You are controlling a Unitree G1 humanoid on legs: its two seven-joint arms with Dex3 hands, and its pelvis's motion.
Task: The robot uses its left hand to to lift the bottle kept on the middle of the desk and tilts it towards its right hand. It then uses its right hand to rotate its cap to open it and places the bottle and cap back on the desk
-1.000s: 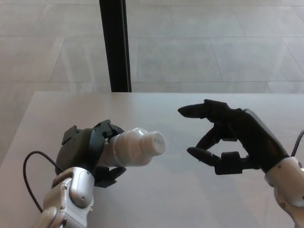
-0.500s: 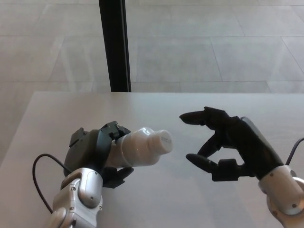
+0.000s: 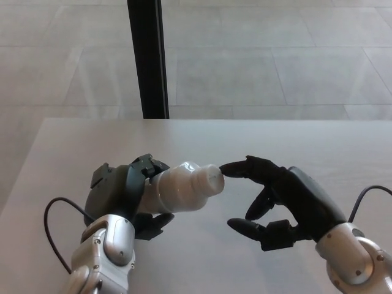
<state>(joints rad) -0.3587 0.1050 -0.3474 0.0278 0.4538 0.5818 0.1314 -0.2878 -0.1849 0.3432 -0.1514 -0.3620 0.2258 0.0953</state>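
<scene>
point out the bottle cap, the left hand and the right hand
bottle cap (image 3: 211,179), head view, on the cap's side wall
left hand (image 3: 119,193), head view, on the back of the hand gripping the bottle
right hand (image 3: 288,199), head view, on the palm

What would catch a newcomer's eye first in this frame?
The white bottle, held off the desk by the left hand and tilted so its cap points toward the right hand. That hand is open beside it, one fingertip right at the cap and the others spread below. Behind the desk, a dark post rises from the tiled floor.
</scene>
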